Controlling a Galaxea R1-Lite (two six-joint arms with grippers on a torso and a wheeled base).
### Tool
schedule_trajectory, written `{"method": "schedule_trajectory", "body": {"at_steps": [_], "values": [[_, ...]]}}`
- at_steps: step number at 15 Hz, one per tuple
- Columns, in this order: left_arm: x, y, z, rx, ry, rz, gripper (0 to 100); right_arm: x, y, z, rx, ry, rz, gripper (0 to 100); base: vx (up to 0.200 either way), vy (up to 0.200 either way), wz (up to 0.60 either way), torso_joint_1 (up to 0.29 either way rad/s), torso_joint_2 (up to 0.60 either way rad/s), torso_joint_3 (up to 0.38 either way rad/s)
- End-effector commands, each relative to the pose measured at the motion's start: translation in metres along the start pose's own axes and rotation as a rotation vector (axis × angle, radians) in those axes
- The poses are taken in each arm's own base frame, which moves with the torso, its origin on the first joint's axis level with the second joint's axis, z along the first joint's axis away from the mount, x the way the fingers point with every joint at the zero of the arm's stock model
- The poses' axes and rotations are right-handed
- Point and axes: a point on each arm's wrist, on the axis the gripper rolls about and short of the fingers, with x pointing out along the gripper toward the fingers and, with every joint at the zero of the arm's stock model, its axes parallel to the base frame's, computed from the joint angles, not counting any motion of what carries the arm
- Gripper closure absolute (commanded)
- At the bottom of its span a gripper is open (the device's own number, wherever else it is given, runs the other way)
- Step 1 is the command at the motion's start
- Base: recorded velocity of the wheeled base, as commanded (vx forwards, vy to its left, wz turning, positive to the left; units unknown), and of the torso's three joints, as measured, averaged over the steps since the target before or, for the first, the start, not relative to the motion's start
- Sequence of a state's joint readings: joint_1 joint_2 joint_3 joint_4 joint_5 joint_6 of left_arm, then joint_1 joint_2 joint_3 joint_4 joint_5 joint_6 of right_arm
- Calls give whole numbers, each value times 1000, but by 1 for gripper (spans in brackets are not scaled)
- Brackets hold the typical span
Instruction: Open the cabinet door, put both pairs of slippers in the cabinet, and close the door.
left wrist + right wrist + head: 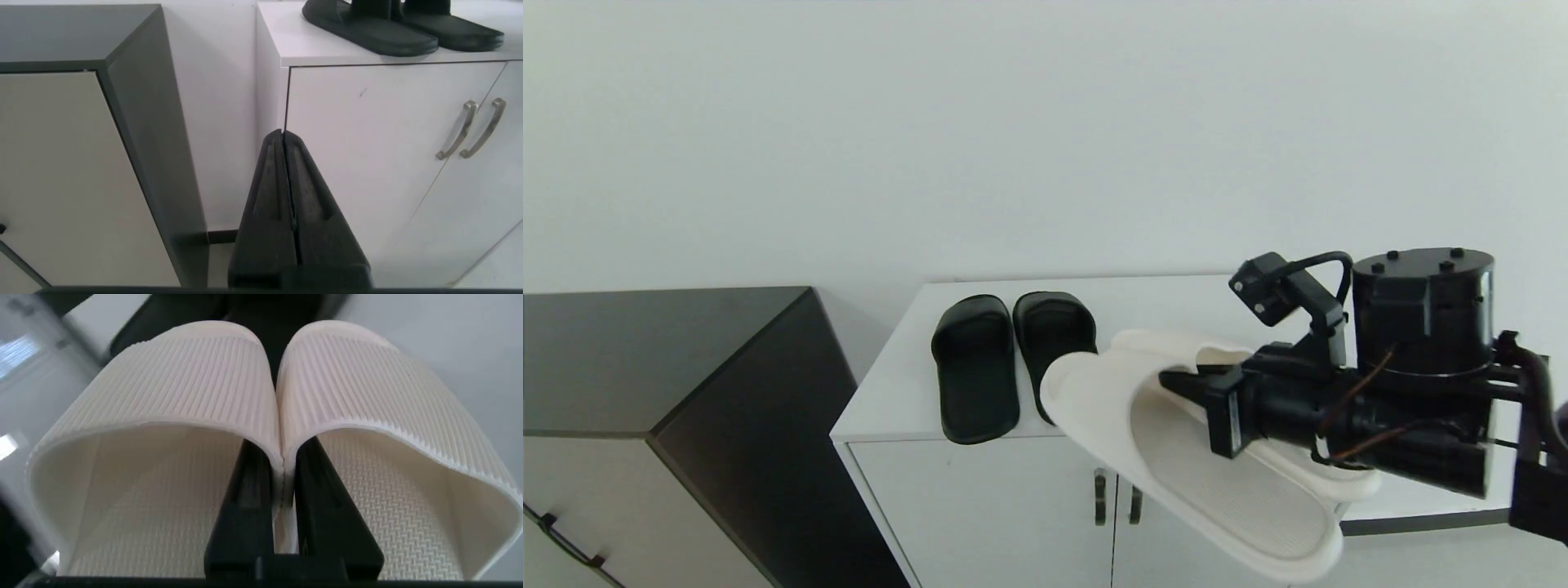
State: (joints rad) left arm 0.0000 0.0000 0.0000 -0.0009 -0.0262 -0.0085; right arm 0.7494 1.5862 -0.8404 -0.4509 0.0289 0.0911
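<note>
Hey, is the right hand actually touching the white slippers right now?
Touching. The right wrist view shows the right hand shut on the white slippers, its fingers pinching both inner strap edges between them.

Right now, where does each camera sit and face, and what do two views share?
Head view: on the head, facing forward and down at the white two-door cabinet topped by black open-toe slippers; the right gripper holds cream ribbed slippers.
Left wrist view: on the left wrist, looking past the shut left gripper at the cabinet's closed doors.
Right wrist view: on the right wrist, looking along its gripper into the cream slippers.
Shared: head and left wrist views both show the black slippers.
</note>
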Motion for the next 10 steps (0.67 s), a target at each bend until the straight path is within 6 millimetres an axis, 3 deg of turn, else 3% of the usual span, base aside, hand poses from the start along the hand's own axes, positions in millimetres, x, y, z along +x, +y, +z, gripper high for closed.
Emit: {"method": "schedule_trajectory", "body": {"at_steps": [1,6,10], "values": [[0,0,0,-2,1,0,100,-23,5,-1,-3,-1,54,100,0,0,0,0,0,0],[0,0,0,-2,-1,2,100,-22,5,-10,1,36,103,100,0,0,0,0,0,0],[0,0,0,-4,-1,3,100,-22,5,-16,2,54,102,100,-200,0,0,6,1,-2]]}}
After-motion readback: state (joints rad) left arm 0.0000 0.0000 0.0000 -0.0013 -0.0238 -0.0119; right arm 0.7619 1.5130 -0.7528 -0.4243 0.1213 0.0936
